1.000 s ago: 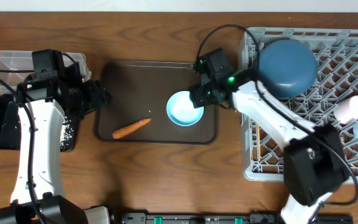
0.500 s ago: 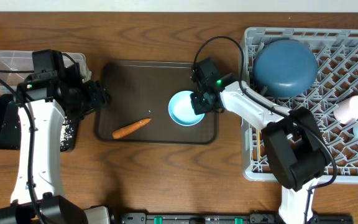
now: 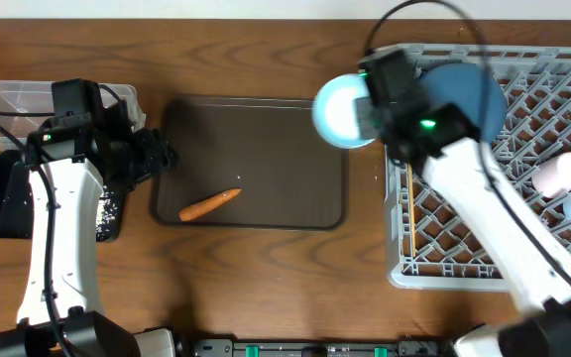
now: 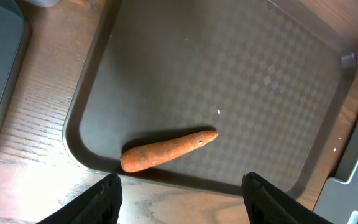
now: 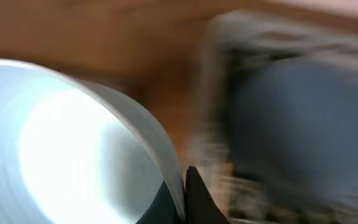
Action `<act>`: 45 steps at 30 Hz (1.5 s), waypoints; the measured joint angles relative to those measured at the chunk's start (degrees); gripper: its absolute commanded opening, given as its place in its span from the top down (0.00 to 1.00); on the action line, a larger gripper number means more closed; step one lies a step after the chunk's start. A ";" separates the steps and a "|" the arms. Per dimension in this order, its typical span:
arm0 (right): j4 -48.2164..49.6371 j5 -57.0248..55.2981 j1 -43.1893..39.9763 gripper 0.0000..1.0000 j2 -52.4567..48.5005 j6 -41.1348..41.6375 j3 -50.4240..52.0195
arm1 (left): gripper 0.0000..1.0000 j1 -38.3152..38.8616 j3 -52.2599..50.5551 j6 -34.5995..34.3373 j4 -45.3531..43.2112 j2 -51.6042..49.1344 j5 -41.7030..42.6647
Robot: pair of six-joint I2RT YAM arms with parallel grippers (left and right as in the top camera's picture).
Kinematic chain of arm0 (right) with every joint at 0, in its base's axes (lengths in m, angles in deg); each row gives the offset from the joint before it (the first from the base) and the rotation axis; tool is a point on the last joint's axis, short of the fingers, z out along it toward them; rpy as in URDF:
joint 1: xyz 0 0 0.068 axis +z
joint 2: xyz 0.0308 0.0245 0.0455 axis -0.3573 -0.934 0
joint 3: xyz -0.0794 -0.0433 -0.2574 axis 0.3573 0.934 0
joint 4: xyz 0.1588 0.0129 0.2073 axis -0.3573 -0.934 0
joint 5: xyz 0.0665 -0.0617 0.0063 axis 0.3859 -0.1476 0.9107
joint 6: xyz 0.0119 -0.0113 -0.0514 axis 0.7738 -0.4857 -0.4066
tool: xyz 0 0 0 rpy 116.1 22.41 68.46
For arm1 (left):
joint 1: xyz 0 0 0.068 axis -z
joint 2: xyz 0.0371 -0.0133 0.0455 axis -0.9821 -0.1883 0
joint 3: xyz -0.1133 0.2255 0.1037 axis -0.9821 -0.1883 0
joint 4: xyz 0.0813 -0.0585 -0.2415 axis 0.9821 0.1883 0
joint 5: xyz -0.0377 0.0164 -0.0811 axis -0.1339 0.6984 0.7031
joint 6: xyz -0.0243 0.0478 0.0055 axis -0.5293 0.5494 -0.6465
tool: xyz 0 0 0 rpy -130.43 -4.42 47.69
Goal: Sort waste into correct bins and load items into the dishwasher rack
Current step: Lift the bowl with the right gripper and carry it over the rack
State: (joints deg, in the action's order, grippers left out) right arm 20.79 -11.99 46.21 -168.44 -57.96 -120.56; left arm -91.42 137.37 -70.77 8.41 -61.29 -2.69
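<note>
Plainly wooden table under rack.

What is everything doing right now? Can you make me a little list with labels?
Right gripper: shut on the rim of the small pale-blue bowl, held between tray and rack; its own view is blurred
Left gripper: open, empty, at the tray's left edge
Small orange carrot: lying on the dark brown serving tray
Grey plastic dishwasher rack: holds the large dark-blue bowl

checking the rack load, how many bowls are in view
2. The pale-blue bowl is held up in the right gripper, left of the rack; the dark-blue bowl sits in the rack's far left corner.
</note>
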 measured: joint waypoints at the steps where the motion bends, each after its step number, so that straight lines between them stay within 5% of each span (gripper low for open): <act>1: -0.57 -3.80 -1.18 0.99 1.16 -0.66 -0.02 | 0.36 0.00 0.00 0.00 0.02 0.00 -0.02; 14: 5.68 -37.09 -24.72 0.99 0.87 -5.90 0.00 | 0.36 0.00 0.00 0.00 0.09 0.00 -0.02; 27: 25.57 -40.28 -40.54 0.99 -6.86 -19.65 -0.02 | 0.35 0.00 0.00 0.00 0.09 0.00 0.00; 45: 48.30 -43.21 -41.55 0.99 -23.96 -37.86 0.00 | 0.35 0.00 -0.02 -0.02 0.50 0.00 0.00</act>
State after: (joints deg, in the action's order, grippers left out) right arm 69.09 -55.20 4.66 -192.40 -95.82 -120.56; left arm -91.42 137.35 -70.79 8.91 -61.29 -2.69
